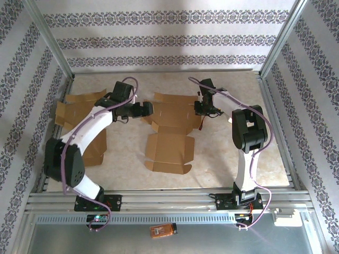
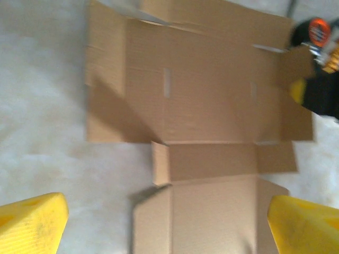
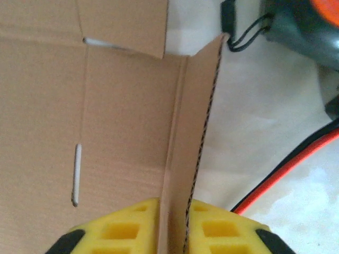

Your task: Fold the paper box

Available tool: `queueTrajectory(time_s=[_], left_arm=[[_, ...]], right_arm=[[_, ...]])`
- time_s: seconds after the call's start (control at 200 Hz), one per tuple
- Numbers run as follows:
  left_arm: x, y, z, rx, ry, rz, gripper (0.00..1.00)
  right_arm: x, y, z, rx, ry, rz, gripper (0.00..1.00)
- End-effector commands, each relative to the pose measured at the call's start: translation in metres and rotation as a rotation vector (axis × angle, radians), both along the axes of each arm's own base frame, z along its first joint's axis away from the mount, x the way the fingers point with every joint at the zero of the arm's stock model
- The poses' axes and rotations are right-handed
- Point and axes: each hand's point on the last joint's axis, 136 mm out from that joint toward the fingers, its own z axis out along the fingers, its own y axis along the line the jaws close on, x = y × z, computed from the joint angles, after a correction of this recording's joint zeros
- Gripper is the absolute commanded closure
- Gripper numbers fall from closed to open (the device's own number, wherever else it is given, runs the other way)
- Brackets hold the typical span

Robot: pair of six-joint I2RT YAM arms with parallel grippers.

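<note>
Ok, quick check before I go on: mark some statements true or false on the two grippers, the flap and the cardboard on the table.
1. The right gripper is clamped on a side flap of the box. True.
2. That flap lies flat. False: it stands upright.
3. The left gripper is shut on the box. False: it is open, holding nothing.
4. More cardboard lies on the left of the table. True.

Counted 2 flat cardboard blanks: center blank [image 1: 169,135] and left blank [image 1: 79,108]; the left one was partly under an arm, so couldn't tell if it was a single sheet. 2 arms, left arm [image 1: 85,127] and right arm [image 1: 246,132], and 2 grippers, left gripper [image 2: 167,206] and right gripper [image 3: 174,225]. 1 small orange item [image 1: 161,230].
</note>
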Motion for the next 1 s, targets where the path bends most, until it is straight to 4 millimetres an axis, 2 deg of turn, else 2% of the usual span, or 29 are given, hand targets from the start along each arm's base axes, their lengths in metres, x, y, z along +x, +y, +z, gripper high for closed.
queueTrajectory(time_s=[0.0,0.07,0.19,0.31,0.43,0.59,0.68,0.809,0.859,0.894,0.934,0.994], left_arm=[[0.016,0.030,-0.038,0.015,0.116,0.048,0.08],[0.028,0.028,-0.054,-0.029,0.153,0.026,0.14],[0.041,0.022,-0.077,-0.066,0.202,0.002,0.19],[0.039,0.013,-0.095,-0.145,0.258,-0.008,0.25],[0.032,0.000,-0.109,-0.233,0.278,-0.023,0.36],[0.034,-0.007,-0.116,-0.279,0.254,-0.054,0.61],[0.038,-0.004,-0.117,-0.244,0.231,-0.063,0.75],[0.045,0.004,-0.107,-0.173,0.174,-0.092,1.00],[0.048,0.004,-0.099,-0.160,0.137,-0.119,1.00],[0.049,0.004,-0.092,-0.150,0.103,-0.142,1.00],[0.050,0.003,-0.084,-0.138,0.058,-0.174,1.00],[0.051,0.003,-0.072,-0.112,-0.027,-0.231,1.00]], right_arm=[[-0.004,0.009,0.020,0.029,-0.054,0.055,0.93],[-0.007,0.014,0.023,0.054,-0.058,0.069,1.00],[-0.008,0.020,0.026,0.086,-0.068,0.088,1.00],[-0.008,0.024,0.027,0.089,-0.072,0.090,1.00],[-0.007,0.028,0.027,0.093,-0.080,0.093,1.00],[-0.006,0.035,0.029,0.106,-0.088,0.102,1.00],[-0.006,0.040,0.035,0.126,-0.106,0.109,1.00],[-0.007,0.045,0.050,0.159,-0.142,0.121,1.00],[-0.008,0.045,0.060,0.157,-0.160,0.127,0.92],[-0.008,0.043,0.069,0.150,-0.180,0.127,0.80],[-0.007,0.040,0.083,0.139,-0.218,0.130,0.67],[-0.004,0.038,0.110,0.129,-0.294,0.153,0.55]])
